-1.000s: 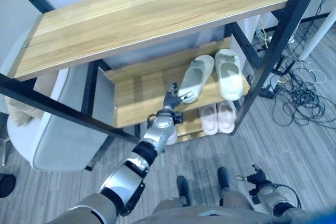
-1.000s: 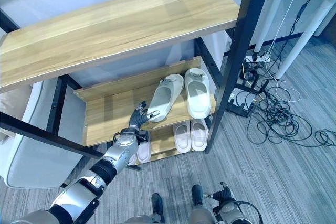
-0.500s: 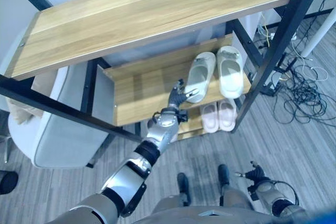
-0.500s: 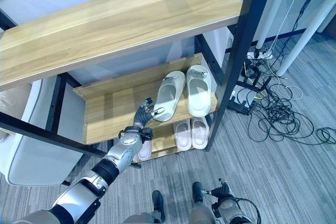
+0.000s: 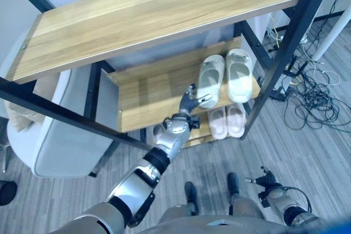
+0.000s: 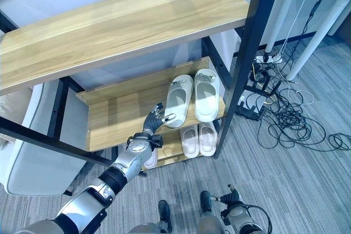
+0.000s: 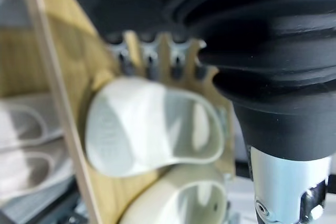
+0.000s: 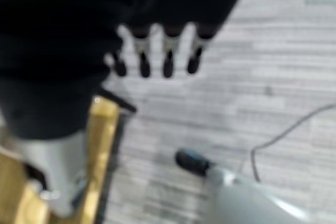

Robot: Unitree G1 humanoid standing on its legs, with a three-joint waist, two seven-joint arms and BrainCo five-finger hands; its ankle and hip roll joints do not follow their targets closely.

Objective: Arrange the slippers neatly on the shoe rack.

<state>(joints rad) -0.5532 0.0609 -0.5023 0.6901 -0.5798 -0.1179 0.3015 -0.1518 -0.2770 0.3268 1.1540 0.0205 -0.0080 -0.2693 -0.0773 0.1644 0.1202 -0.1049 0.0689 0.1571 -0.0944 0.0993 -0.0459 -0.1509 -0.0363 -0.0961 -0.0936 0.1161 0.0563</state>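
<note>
Two white slippers stand side by side on the rack's middle shelf [image 5: 143,98], toes toward the back: the left one [image 5: 211,79] and the right one [image 5: 239,75]. My left hand [image 5: 189,102] reaches onto this shelf, open, its straight fingertips [image 7: 149,67] against the heel of the left white slipper [image 7: 152,135]. A pink pair [image 5: 227,121] sits on the bottom shelf, with a single pink slipper [image 6: 149,157] further left under my arm. My right hand [image 5: 266,180] hangs low over the floor, fingers [image 8: 152,64] straight and holding nothing.
A wide wooden top board [image 5: 153,20] overhangs the shelves. A black frame post [image 5: 285,53] stands right of the slippers. A grey chair [image 5: 60,141] is at the left, and tangled cables [image 5: 318,102] lie on the floor at the right.
My left hand has moved right along the middle shelf, and the left white slipper has turned from a slant to nearly parallel with the right one.
</note>
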